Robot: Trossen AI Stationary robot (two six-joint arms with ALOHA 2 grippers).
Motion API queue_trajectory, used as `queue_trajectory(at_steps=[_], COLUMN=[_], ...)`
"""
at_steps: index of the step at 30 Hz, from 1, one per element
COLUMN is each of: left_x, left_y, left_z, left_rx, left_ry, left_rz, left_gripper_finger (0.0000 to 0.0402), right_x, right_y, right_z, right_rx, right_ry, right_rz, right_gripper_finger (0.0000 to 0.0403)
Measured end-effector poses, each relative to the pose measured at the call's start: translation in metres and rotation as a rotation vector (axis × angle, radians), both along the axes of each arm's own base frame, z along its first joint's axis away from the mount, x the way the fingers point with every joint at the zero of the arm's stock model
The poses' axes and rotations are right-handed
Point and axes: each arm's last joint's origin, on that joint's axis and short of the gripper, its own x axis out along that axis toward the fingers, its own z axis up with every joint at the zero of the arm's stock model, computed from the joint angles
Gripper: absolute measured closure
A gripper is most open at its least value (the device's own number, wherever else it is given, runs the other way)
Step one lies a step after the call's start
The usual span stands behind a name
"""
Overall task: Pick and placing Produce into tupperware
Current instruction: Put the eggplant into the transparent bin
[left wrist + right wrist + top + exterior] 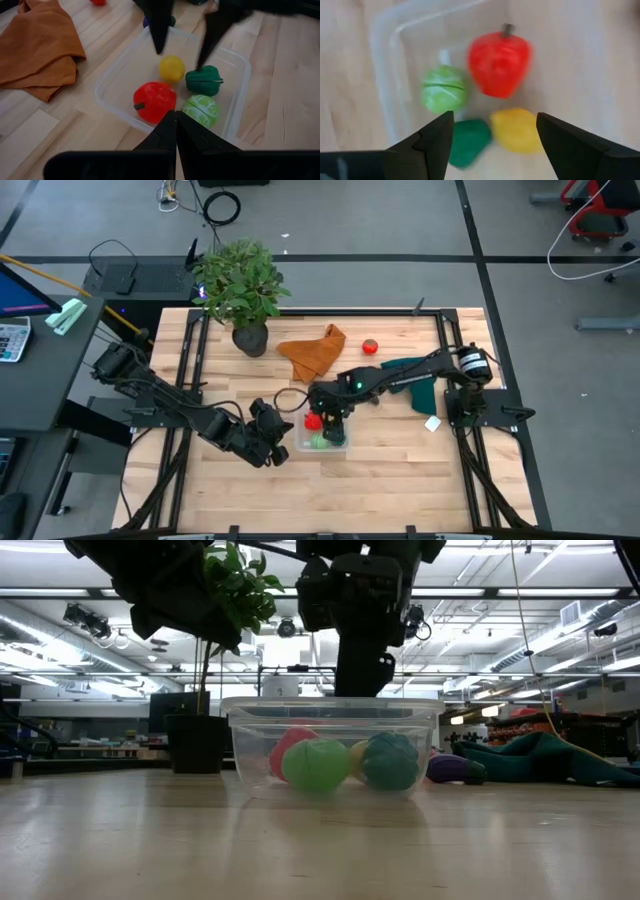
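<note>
Left hand (277, 431) sits just left of the tupperware (341, 444), fingers pressed together, nothing in it. Tupperware is on the worktop (400, 470) front-centre and has four pieces inside: red apple-shaped fruit (154, 102), light green piece (201, 110), yellow piece (171, 68), dark green piece (204, 81). Right hand (334, 423) hangs directly over the box, fingers (436, 137) spread wide, empty. Purple piece (452, 769) lies on the worktop just beyond the box, outside it. Second red piece (370, 347) is further back, near the orange cloth (314, 351). Dark green cloth (415, 378) lies on the right, under the right arm.
</note>
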Motion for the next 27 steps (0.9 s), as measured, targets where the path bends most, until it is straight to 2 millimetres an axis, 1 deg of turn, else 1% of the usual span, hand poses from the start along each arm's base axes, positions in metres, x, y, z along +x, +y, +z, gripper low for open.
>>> queue_trajectory(at_steps=[5, 11, 16, 18, 20, 23, 27], left_x=[0.000, 0.001, 0.001, 0.002, 0.002, 0.003, 0.003], left_y=[0.000, 0.000, -0.001, -0.001, -0.001, -0.001, -0.001], left_z=[0.000, 0.001, 0.001, 0.002, 0.002, 0.003, 0.004], left_rx=[-0.003, -0.006, -0.010, -0.015, -0.014, -0.014, -0.016], left_ry=[-0.005, -0.011, -0.020, -0.028, -0.033, -0.050, -0.053], left_rz=[0.000, 0.000, 0.000, 0.002, 0.003, 0.011, 0.012], left_gripper_finger=[0.0381, 0.0375, 0.0382, 0.0386, 0.0389, 0.0388, 0.0382], right_x=[-0.017, -0.040, -0.056, -0.060, -0.066, -0.073, -0.082], right_y=[-0.019, -0.047, -0.070, -0.078, -0.084, -0.091, -0.094], right_z=[0.021, 0.049, 0.059, 0.057, 0.051, 0.036, 0.016], right_rx=[-0.063, -0.131, -0.148, -0.146, -0.140, -0.120, -0.097], right_ry=[0.035, 0.048, 0.096, 0.110, 0.137, 0.194, 0.265], right_rz=[-0.057, -0.169, -0.251, -0.273, -0.298, -0.348, -0.387], right_gripper_finger=[0.0158, 0.0158, 0.0158, 0.0158, 0.0158, 0.0158, 0.0158])
